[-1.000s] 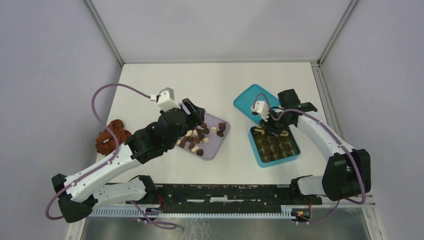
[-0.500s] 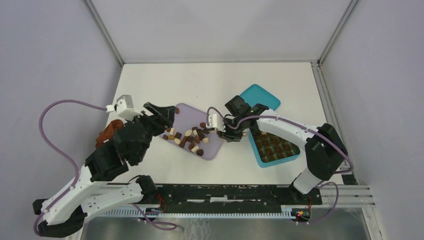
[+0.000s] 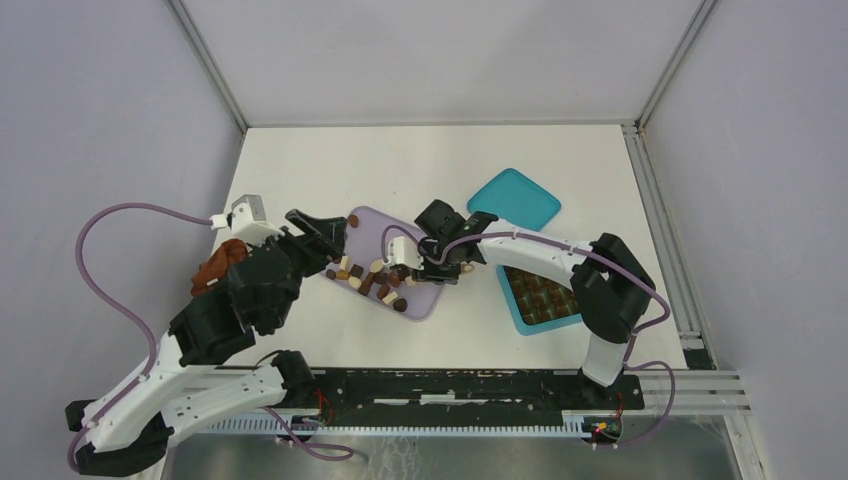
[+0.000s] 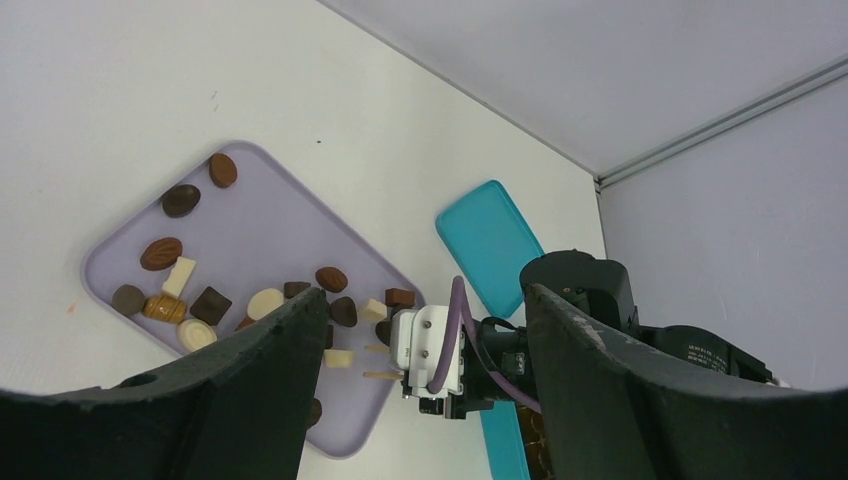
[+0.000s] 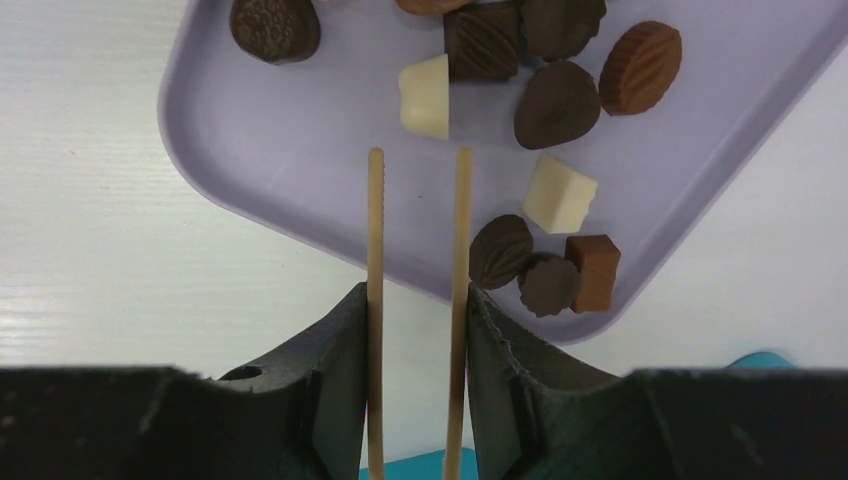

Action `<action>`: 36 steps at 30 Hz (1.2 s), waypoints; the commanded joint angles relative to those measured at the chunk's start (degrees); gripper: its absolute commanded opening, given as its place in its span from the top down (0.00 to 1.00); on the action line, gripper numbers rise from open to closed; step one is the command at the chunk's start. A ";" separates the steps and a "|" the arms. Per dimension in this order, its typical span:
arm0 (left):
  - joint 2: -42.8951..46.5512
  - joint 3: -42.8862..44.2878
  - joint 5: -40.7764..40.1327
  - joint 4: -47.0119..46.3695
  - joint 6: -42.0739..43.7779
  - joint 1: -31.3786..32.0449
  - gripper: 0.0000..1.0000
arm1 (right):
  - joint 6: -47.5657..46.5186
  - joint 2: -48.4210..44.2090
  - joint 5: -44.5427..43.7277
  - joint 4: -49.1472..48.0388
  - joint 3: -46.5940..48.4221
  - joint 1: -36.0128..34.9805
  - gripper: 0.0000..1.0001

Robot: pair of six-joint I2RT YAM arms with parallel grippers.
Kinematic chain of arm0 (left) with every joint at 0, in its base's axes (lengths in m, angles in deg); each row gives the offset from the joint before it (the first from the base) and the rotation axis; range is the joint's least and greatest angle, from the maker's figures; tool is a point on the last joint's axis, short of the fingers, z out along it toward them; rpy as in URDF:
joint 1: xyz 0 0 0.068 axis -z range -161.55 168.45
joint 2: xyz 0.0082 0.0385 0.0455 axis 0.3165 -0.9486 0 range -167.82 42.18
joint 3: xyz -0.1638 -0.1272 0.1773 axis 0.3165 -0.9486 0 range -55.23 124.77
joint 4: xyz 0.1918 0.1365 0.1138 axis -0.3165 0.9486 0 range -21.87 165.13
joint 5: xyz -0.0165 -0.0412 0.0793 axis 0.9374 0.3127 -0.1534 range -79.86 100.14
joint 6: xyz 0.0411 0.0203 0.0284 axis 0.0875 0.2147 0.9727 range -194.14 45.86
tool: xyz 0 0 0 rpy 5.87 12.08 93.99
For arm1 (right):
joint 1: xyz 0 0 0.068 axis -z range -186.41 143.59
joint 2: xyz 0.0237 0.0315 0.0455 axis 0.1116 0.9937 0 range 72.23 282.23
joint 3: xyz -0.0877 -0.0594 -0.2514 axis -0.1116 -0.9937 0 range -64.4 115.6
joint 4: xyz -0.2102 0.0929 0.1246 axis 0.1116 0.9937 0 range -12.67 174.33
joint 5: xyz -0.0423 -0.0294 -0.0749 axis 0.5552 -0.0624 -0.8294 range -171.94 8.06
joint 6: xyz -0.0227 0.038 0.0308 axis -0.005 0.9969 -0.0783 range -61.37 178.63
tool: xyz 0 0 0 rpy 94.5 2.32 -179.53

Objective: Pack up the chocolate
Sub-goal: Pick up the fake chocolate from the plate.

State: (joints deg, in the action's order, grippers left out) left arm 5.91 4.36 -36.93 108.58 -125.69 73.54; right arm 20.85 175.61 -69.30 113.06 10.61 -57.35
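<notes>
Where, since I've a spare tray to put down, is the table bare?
Widest bare stretch: the far table, from its back edge to the purple tray and teal lid. A smaller patch: between the tray and the base rail. Crowded: the tray under the right gripper, the teal box, the brown cloth at left.

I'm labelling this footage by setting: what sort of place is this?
Most likely a robotics lab test cell, not a kitchen: a white table boxed in by plain grey walls, left arm and right arm bolted at its near edge, chocolate staged on a lilac tray.
</notes>
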 commanded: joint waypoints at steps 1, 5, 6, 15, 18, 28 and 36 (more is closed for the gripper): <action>0.67 -0.64 -2.59 -0.54 -1.92 0.08 0.22 | 0.86 0.37 -3.21 -0.28 1.48 0.13 0.58; 0.64 -1.31 -2.37 -1.24 -2.32 0.09 0.22 | 0.93 1.25 -2.85 -0.03 1.31 0.14 0.57; 0.47 -1.40 -2.33 -1.31 -2.33 0.12 0.22 | 0.92 1.54 -2.74 -0.02 1.42 0.07 0.56; -0.64 -0.97 -1.71 -1.51 -2.42 0.09 0.22 | 1.21 4.58 -3.41 0.02 3.61 0.14 0.56; -0.70 -1.06 -1.79 -1.69 -2.42 0.12 0.22 | 1.21 5.38 -3.27 0.19 4.14 0.14 0.56; -1.17 -1.06 -1.89 -2.17 -2.26 0.05 0.22 | 1.66 7.66 -2.10 0.83 6.69 -0.33 0.55; -1.19 -1.14 -1.90 -2.30 -2.32 0.08 0.22 | 1.57 9.22 -1.82 1.87 8.25 -1.33 0.55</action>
State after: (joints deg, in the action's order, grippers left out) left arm 4.95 3.20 -37.37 108.29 -126.56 73.54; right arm 21.81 184.35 -71.50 114.11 16.31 -58.16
